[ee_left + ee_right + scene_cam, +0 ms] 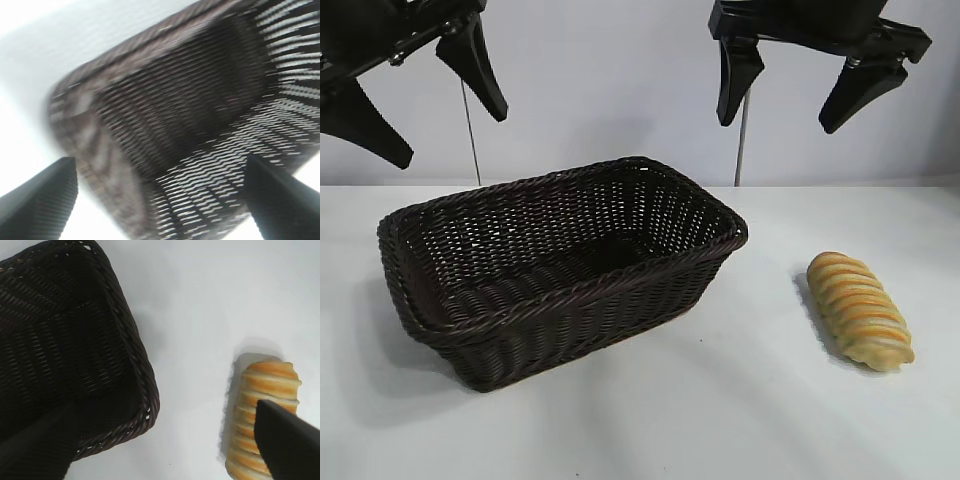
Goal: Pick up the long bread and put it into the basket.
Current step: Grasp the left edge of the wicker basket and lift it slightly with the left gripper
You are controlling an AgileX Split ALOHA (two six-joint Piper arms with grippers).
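white tabletop [740,420] under a pale wall, bare apart from two things. hung high over it, right gripper [807,85], fingers spread wide and holding nothing. lay below and slightly outward of that gripper, the long bread [860,310], flat on the table, long axis running from the far side toward the camera and angled a little outward; in the right wrist view crossed by one fingertip. sat well apart toward the left arm's side, the basket [565,285], apparently with nothing inside. hovered above the basket's outer end, left gripper [420,95], likewise spread and unladen, farther from the loaf. nothing between right gripper and loaf; only the near rim to clear afterwards.
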